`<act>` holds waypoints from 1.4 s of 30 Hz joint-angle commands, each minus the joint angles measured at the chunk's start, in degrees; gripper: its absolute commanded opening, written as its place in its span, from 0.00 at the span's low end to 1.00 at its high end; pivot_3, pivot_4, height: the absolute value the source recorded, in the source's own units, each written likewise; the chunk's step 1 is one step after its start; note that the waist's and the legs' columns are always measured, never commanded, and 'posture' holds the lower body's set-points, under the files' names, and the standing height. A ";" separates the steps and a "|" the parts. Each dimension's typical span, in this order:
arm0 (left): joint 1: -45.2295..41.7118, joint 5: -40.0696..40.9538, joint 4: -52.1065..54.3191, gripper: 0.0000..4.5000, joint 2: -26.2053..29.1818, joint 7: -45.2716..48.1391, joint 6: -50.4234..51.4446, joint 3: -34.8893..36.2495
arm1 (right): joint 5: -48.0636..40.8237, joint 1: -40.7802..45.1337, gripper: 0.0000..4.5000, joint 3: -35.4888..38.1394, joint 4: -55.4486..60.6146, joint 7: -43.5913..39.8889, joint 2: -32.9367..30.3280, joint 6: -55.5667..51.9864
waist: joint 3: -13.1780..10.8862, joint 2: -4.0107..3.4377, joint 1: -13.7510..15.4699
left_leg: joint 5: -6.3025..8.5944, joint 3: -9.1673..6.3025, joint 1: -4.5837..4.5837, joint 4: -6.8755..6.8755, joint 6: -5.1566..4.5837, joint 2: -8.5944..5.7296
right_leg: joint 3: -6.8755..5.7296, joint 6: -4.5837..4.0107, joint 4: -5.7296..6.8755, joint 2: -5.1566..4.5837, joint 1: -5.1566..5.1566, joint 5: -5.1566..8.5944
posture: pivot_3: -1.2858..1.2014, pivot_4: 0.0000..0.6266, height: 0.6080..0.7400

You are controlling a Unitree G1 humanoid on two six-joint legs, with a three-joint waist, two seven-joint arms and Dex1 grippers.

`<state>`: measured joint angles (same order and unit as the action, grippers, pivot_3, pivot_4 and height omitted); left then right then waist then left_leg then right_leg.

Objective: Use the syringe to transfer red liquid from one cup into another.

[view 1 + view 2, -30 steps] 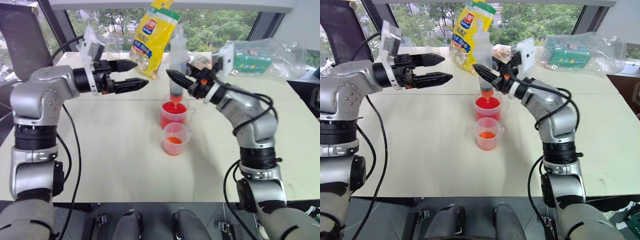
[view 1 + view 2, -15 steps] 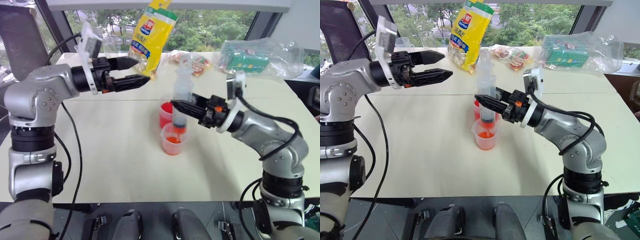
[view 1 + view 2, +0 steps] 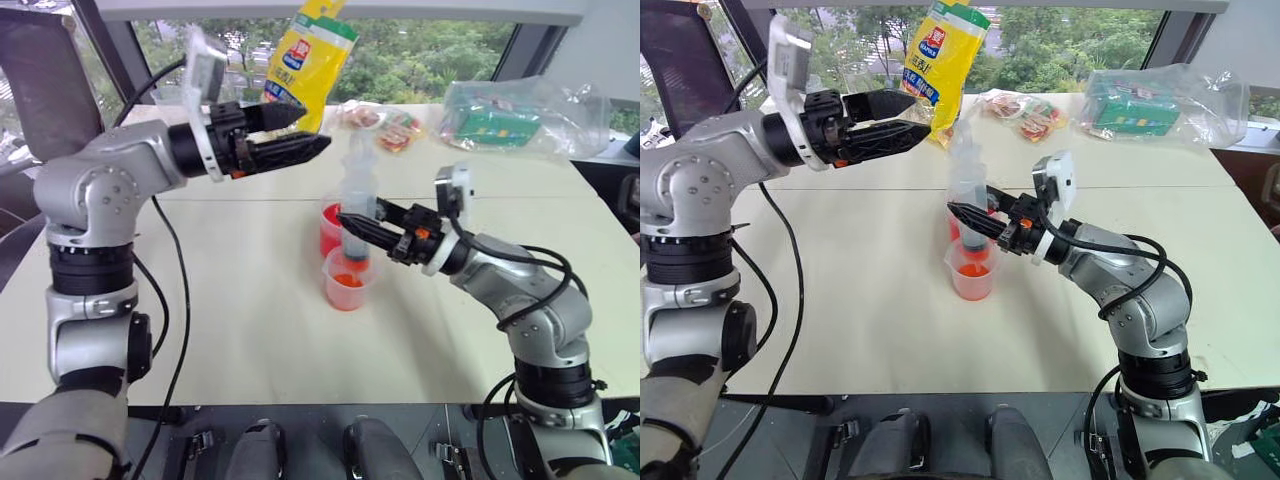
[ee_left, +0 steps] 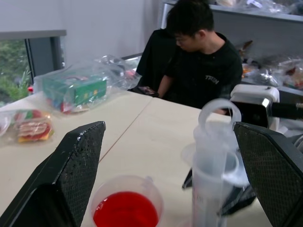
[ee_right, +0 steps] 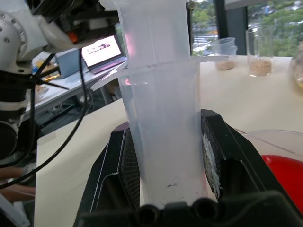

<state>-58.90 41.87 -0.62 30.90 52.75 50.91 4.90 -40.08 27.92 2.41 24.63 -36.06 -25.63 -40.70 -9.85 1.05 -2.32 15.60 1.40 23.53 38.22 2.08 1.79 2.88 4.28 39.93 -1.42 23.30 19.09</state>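
Syringe (image 3: pixel 357 205) transfer under way on a pale table (image 3: pixel 250 330), where the right gripper (image 3: pixel 355 222) is clenched around the clear barrel and holds it upright, its orange-red tip lowered into the mouth of the short cup (image 3: pixel 347 279) just below the fingers. That short cup carries a shallow pool of orange-red liquid (image 3: pixel 348 281) at its bottom. Directly behind it, on the far side of the right gripper's fingertips, stands the tall handled cup (image 3: pixel 330 225), tinted bright red; the left wrist view looks down on its red liquid (image 4: pixel 125 215) with the syringe's ringed plunger top (image 4: pixel 218 113) rising beside it.

The left gripper (image 3: pixel 308 128) hangs above and to the robot's left of the syringe, its two black fingers spread wide and grasping nothing, pointed toward the plunger end and apart from it.

Beyond the left gripper a yellow bag (image 3: pixel 305 62) stands upright at the table's far edge. Farther along that edge, beyond the right gripper, lie small snack packets (image 3: pixel 385 122) and a clear plastic bag holding a green box (image 3: pixel 500 113). A person in a black shirt (image 4: pixel 201 71) sits past the table's end, seen between the left gripper's fingers.
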 commanded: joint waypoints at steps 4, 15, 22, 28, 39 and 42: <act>-1.50 -2.46 -1.20 0.99 -1.67 1.64 -3.47 -3.13 | 0.09 0.79 0.31 0.02 1.86 -0.51 -0.50 1.41 | 0.00 0.00 -0.09 | 0.00 0.00 0.00 0.00 0.00 0.00 | 0.00 0.00 0.00 0.01 0.01 0.00 | 0.52 0.24 1.00; -2.37 -3.83 -2.14 0.36 -5.02 3.79 -5.07 -5.67 | 0.58 1.05 0.31 -0.87 2.04 -0.65 -0.50 1.59 | 0.00 0.00 -0.08 | 0.00 0.00 0.00 0.00 0.00 0.00 | 0.00 0.00 -0.02 0.02 -0.01 0.00 | 0.52 0.24 1.00; -0.82 -2.90 0.80 0.01 -3.97 6.24 -3.02 -7.11 | 0.92 2.39 0.31 -0.53 1.12 -0.93 -0.40 2.12 | 0.00 0.00 -0.10 | 0.00 -0.01 -0.01 0.00 0.00 0.01 | 0.00 0.00 -0.01 0.03 -0.01 0.00 | 0.52 0.24 1.00; 0.54 -3.01 2.44 0.01 -3.93 6.62 -2.53 -7.91 | 0.55 4.33 0.31 0.59 0.51 -0.71 -0.19 2.09 | 0.00 0.00 -0.03 | 0.00 -0.01 -0.01 0.00 0.00 0.01 | 0.00 0.00 -0.02 0.02 -0.02 0.00 | 0.52 0.24 1.00; 3.65 -3.88 5.56 0.01 -4.12 6.74 -2.64 -10.09 | 1.09 7.70 0.31 1.35 -2.06 -0.81 -0.16 2.96 | 0.00 0.00 -0.04 | 0.00 -0.01 -0.01 0.00 0.00 0.01 | 0.00 0.00 -0.02 0.01 -0.02 0.00 | 0.52 0.24 1.00; 4.21 -3.85 6.27 0.01 -4.25 6.62 -2.23 -10.20 | 0.52 8.54 0.31 2.13 -2.46 -0.59 -0.16 2.59 | 0.00 0.00 -0.06 | 0.00 -0.01 -0.01 0.00 0.00 0.01 | 0.00 0.00 -0.02 0.01 -0.02 0.00 | 0.52 0.24 1.00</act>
<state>-56.35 36.79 2.63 27.42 56.84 46.72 -0.94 -38.59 32.57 0.16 21.06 -38.27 -26.04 -40.76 -9.85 1.05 -2.38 15.59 1.39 23.52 38.22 2.08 1.80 2.88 4.28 39.92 -1.41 23.28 19.09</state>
